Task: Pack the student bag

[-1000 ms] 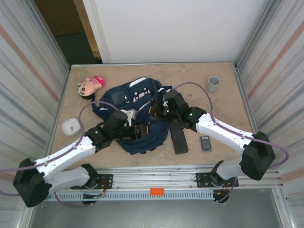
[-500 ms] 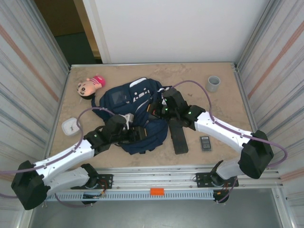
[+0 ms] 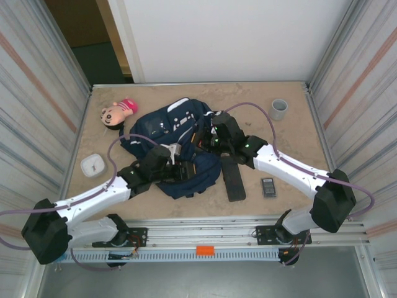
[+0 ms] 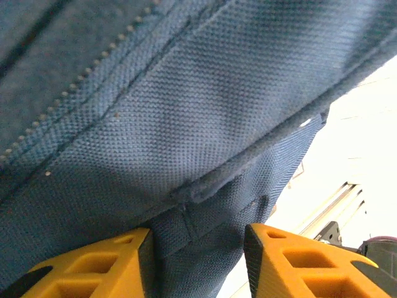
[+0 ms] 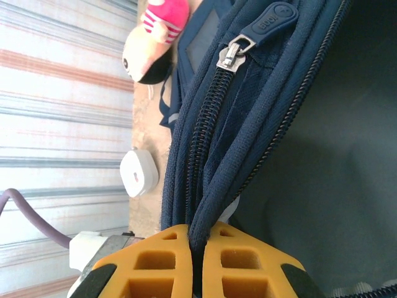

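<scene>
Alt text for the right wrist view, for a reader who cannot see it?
Yellow fingers of the right gripper pinch the zippered edge of the navy student bag, a silver zipper pull above them. Beyond, a pink-clothed doll and a white case lie on the table.

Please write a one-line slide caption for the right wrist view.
Right gripper shut on the student bag at its zippered rim; doll behind.

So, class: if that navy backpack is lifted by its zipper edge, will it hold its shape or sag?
Probably sag: the student bag lies crumpled and lumpy on the table, so it looks soft-sided. The rim pinched flat in the right gripper suggests pliable fabric that folds easily. Its woven cloth looks coarse, so likely not slippery.
</scene>
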